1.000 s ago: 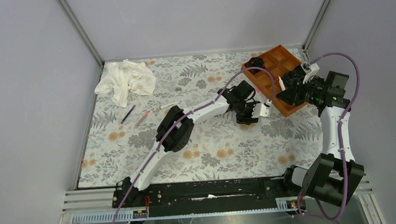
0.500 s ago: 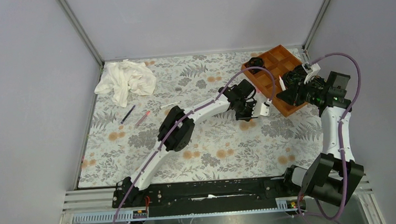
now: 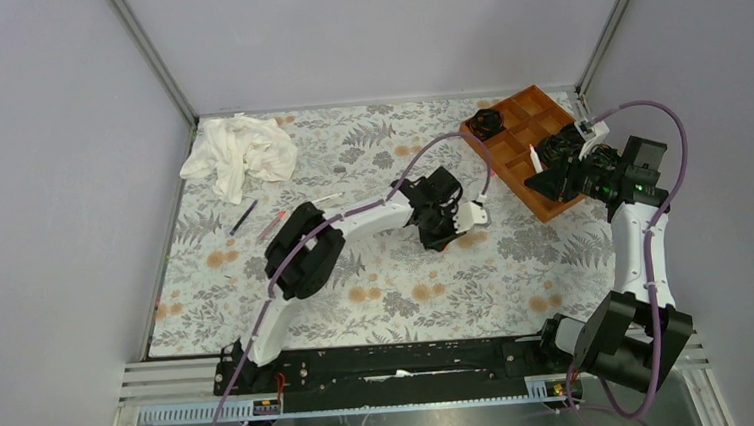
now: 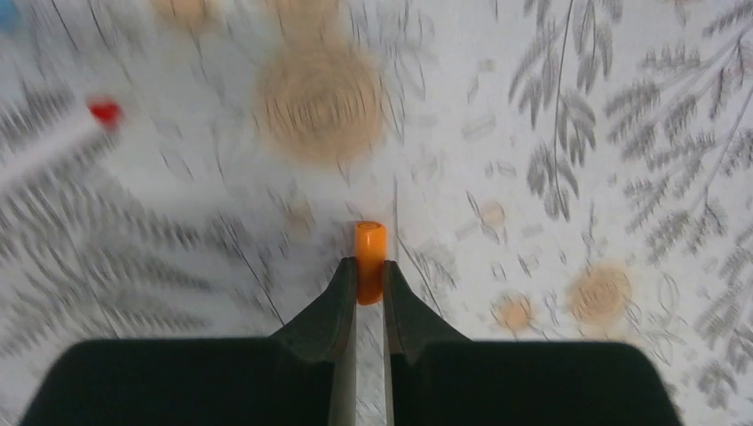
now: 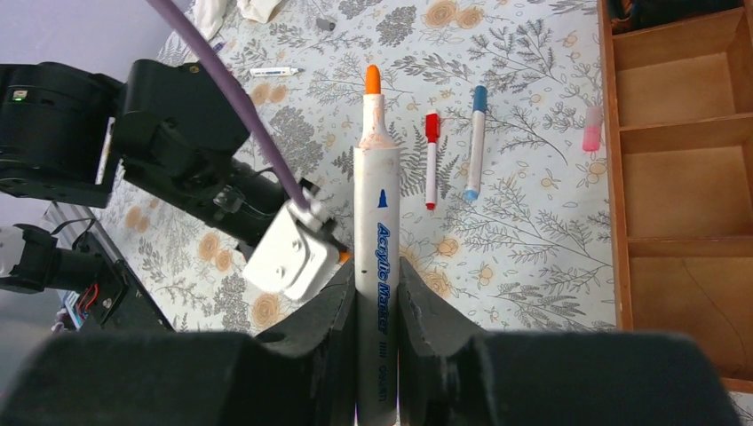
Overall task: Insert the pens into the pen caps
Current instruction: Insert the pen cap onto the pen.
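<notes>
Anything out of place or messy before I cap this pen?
Nothing spilled or broken. The orange pen in the right gripper has ink smeared below its tip, and a crumpled white cloth lies in the far-left corner of the table.

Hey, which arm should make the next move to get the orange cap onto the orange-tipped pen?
Left, probably. The left fingers pinch the orange cap above the tablecloth, free to travel; the right fingers hold the orange-tipped pen with its tip exposed.

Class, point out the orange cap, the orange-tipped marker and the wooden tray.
orange cap [image 4: 369, 253]: left wrist view, on its side wall.
orange-tipped marker [image 5: 376, 170]: right wrist view, on the upper white barrel.
wooden tray [image 5: 684, 191]: right wrist view, on a bare compartment floor.
</notes>
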{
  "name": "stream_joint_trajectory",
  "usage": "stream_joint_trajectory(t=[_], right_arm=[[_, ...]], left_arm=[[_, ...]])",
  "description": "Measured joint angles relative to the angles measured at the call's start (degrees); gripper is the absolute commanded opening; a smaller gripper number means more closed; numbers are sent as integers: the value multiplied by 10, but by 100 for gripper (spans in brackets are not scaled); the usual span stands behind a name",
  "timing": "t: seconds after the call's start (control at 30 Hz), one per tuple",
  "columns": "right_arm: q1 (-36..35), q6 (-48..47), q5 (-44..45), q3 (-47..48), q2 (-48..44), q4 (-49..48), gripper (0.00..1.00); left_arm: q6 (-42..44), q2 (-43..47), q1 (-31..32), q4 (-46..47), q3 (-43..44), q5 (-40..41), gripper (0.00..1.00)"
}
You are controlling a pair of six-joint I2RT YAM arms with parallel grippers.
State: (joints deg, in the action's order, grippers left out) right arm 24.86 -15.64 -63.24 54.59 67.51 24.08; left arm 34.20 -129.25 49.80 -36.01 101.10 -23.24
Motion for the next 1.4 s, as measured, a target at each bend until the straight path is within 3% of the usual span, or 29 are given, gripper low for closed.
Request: stream_joint_trajectory(t=[0.3, 0.37, 0.47, 0.6, 1.0, 1.4], right_arm=[[0, 0, -24, 0, 5, 7, 0], [0, 2, -27, 0, 5, 7, 0], [0, 8, -32, 0, 5, 5, 0], [0, 14, -38, 0, 5, -1, 0], [0, 20, -40, 0, 5, -6, 0], [-1, 20, -51, 0, 9, -6, 0]], left_arm=[[-303, 171, -3, 118, -273, 144, 0], [-363, 188, -3, 134, -297, 185, 1], [-439, 196, -3, 144, -312, 234, 17], [-503, 189, -3, 137, -303, 277, 22], [-516, 125, -3, 31, -198, 302, 30], [-489, 71, -1, -66, -107, 308, 31]])
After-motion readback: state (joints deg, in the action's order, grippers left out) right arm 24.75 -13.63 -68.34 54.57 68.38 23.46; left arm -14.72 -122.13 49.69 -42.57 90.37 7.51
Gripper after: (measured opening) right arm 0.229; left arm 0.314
